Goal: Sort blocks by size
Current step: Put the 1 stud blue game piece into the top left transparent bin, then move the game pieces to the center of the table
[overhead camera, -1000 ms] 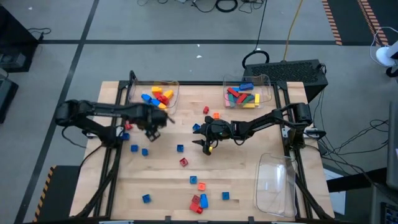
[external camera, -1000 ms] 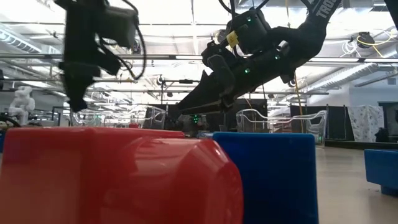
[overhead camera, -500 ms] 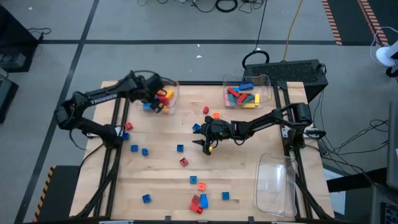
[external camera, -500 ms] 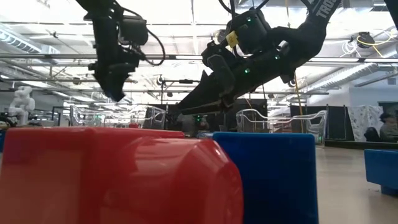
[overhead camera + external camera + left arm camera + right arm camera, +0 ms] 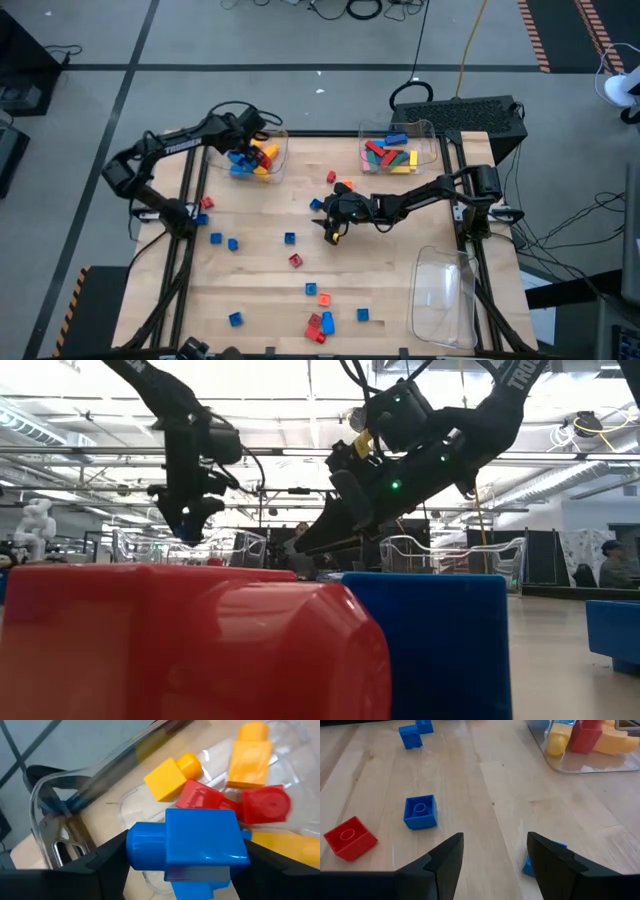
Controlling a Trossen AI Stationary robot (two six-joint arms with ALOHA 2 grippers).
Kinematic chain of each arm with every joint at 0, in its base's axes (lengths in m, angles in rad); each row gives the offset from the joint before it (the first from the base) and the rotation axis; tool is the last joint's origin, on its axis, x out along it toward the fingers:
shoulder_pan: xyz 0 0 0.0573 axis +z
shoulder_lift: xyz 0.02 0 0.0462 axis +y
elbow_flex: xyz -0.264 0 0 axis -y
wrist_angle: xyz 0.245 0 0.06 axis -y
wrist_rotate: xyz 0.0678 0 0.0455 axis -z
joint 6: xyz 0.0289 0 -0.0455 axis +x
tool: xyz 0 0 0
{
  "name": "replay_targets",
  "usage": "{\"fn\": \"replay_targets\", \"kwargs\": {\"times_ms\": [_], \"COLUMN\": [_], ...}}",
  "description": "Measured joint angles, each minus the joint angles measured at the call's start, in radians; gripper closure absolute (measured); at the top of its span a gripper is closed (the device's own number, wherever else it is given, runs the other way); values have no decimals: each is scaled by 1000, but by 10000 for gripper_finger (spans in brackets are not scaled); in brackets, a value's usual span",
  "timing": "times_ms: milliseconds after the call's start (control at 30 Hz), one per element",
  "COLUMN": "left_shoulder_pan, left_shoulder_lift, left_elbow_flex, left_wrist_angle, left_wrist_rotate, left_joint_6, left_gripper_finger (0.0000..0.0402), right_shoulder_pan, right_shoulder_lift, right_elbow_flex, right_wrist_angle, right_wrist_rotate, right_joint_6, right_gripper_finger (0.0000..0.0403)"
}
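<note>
Glossy plastic blocks (image 5: 322,326), clear plastic tray (image 5: 283,150), pale matt wooden table (image 5: 260,285).

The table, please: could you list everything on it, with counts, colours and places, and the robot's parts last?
Table: one, light wood.
Left tray: one, clear, far left; holds small blue, yellow, red and orange blocks.
Right tray: one, clear, far right; holds longer red, green, yellow and blue blocks.
Empty tray: one, clear, near right edge.
Loose blocks: roughly fifteen, mostly blue and red, a few orange, scattered over the middle and near edge.
Held block: one, blue, in the left gripper above the left tray.
Left gripper: over the left tray, shut on the held block.
Right gripper: open, low over the table's middle.
</note>
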Motion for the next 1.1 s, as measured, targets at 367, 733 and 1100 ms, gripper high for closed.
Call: {"fn": "replay_targets", "kwargs": {"times_ms": [367,733,1100], "left_shoulder_pan": [49,-99,-367], "left_shoulder_lift": [19,-190,-256], "left_elbow_flex": [0,0,-60], "left_wrist_angle": [-42,-274,-567], "left_wrist_rotate": [20,-28,-39], "left_joint_6": [-24,-94,-560], "left_gripper_finger": [40,57,194], "right_shoulder_pan": [-2,-9,-11], "right_shoulder_lift": [0,0,0], "right_elbow_flex": [0,0,0], "right_wrist_angle": [3,4,3], "right_wrist_rotate": [0,1,0], "right_joint_6": [0,-10,-26], "right_gripper_finger": [195,195,195]}}
